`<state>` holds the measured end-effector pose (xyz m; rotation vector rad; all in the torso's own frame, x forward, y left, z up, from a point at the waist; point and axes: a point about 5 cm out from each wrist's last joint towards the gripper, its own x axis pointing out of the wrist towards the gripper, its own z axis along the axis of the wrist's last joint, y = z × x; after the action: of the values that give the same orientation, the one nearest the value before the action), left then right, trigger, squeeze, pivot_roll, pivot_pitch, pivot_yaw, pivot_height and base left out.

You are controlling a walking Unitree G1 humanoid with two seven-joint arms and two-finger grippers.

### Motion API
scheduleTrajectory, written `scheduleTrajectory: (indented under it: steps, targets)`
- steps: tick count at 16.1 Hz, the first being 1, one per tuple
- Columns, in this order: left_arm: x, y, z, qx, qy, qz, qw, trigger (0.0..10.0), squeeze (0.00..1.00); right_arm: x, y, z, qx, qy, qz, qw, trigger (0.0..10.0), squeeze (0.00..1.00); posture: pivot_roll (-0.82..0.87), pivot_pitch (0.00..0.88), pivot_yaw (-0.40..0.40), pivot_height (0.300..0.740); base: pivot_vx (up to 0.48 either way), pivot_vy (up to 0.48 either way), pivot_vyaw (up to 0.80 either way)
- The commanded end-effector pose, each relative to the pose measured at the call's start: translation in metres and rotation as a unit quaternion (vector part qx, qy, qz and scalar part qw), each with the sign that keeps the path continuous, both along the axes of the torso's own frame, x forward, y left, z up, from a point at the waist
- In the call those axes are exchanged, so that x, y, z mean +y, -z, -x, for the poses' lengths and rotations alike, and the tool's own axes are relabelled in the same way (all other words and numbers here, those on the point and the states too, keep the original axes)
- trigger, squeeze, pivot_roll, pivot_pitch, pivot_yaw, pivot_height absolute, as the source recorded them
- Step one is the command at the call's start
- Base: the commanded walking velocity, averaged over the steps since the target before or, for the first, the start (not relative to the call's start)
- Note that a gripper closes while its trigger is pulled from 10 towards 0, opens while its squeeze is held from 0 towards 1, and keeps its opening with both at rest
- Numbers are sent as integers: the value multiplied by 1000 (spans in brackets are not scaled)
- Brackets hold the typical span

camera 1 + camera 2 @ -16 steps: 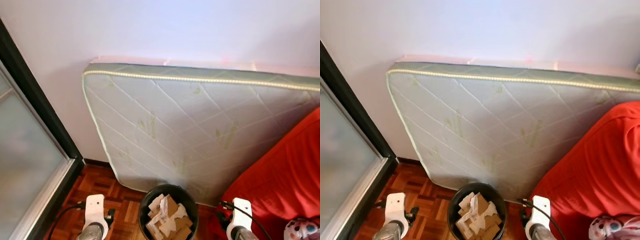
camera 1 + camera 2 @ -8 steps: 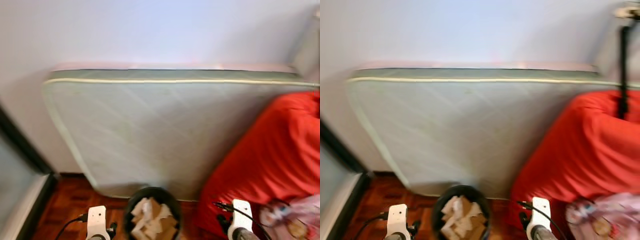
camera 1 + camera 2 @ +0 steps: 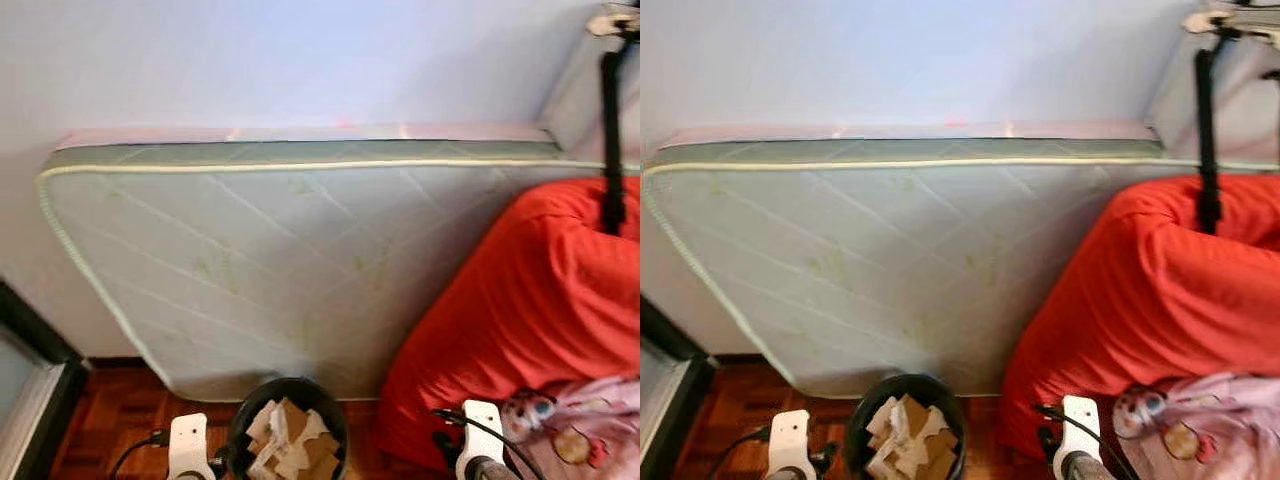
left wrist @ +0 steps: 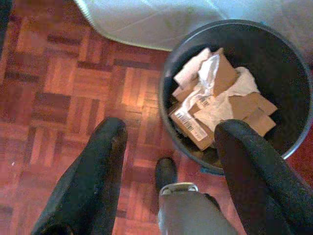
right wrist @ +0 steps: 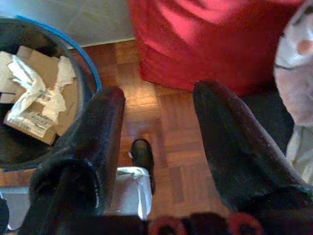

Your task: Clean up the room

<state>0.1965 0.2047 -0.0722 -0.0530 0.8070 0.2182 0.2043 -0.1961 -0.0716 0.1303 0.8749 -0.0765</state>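
Here, I write what I see from my station.

Bin: a black waste bin (image 4: 288, 98) stands on the parquet floor (image 4: 58, 98), just before the lower edge of a quilted mattress (image 3: 300, 270) that leans on the wall. It is nearly full of torn cardboard and crumpled paper (image 4: 215, 105).

Left gripper (image 4: 171, 142): its two black fingers are spread apart and hold nothing. It hangs low over the floor beside the bin, one finger over the rim.

Right gripper (image 5: 159, 129): also spread wide, nothing between the fingers. It hangs over the parquet between the bin and a red beanbag (image 3: 540, 320).

Other things: a pink patterned cloth (image 3: 575, 430) lies against the beanbag on my right side.

Handling: I judge the scraps light, soft and easy to crush, so they will slide out of a loose pinch. The bin itself looks stiff and light; the rim is the best place to grip.

Cloth: limp, I think; take it at a bunched fold.
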Motion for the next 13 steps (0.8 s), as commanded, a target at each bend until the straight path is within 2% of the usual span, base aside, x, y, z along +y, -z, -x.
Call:
scheduleTrajectory:
  steps: [1, 3, 13]
  targets:
    - [1, 5, 8, 21, -2, 0, 1000, 10000, 0, 1, -1, -2, -4, -3, 1, 1000, 10000, 0, -35, 0, -13, 740, 0, 0, 0]
    - [0, 2, 3, 11, -1, -3, 1000, 10000, 0, 2, -1, -2, -3, -7, 1, 1000, 10000, 0, -33, 0, -7, 740, 0, 0, 0]
    - [3, 0, 1, 7, 1, -10, 1000, 10000, 0, 5, -1, -3, -2, -16, 0, 1000, 10000, 0, -32, 0, 8, 740, 0, 0, 0]
